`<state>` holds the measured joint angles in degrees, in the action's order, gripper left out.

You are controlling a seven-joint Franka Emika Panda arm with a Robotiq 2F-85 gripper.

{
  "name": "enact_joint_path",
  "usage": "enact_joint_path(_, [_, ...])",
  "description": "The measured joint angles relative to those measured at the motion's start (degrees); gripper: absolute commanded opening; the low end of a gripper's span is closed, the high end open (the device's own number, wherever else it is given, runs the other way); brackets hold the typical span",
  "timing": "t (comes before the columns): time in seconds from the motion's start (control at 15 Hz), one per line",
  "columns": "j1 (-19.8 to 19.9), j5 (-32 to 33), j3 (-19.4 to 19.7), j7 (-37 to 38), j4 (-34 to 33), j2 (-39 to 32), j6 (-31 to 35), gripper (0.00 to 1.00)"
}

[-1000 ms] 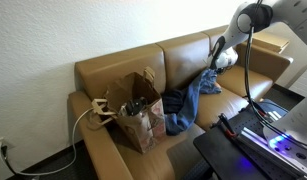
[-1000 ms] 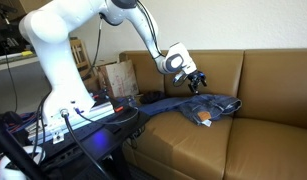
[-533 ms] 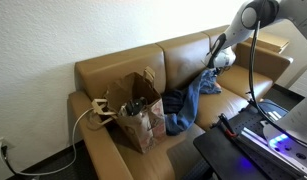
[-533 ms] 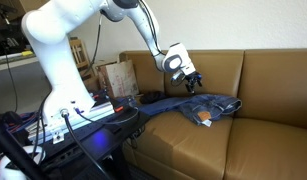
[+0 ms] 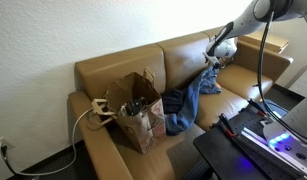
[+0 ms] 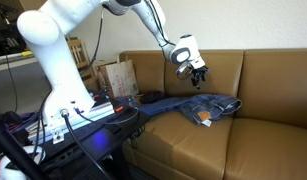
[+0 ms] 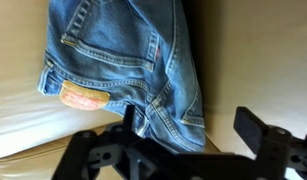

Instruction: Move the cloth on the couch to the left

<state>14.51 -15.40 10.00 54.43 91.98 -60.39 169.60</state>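
You are hovering the gripper [image 6: 199, 74] over the cloth [image 6: 198, 105], with the jaws standing wide apart and nothing between them. The cloth is lying below the hand, rumpled across the seat of the couch [image 6: 278, 120], and in the second exterior view there is clear air between it and the fingertips.

In the wrist view the waistband and back pocket are sitting just ahead of the fingers [image 7: 255, 128], and only the denim's edge is falling inside the gap. So you are probably lining up for the descent. Before going down, nudge the hand toward the pocket side so that a thick fold, not a single hem, is centred between the pads. Come straight down until the tips are pressing lightly into the cushion, then close on several layers at once.

When lifting, take the bunch high enough that the trailing part is sliding freely over the leather. Watch the paper bag [image 5: 138, 115] standing at the cloth's far end from your hand; dragged denim could tip it.
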Motion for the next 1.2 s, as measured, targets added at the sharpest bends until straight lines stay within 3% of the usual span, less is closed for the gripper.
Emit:
enact_joint_path(0.13, [-4.6,-1.2,6.2,6.4,-5.3,-3.0,-3.3,1.0])
enact_joint_path(0.27, [-7.5,-1.3,9.3,10.5,-8.7,-5.6,-5.3,1.0])
enact_joint_path(0.8, [-7.9,0.2,10.0,11.2,-10.4,-8.4,-5.6,1.0])
enact_joint_path(1.2, [-7.9,3.9,11.9,11.2,-17.3,-18.4,-6.0,1.0])
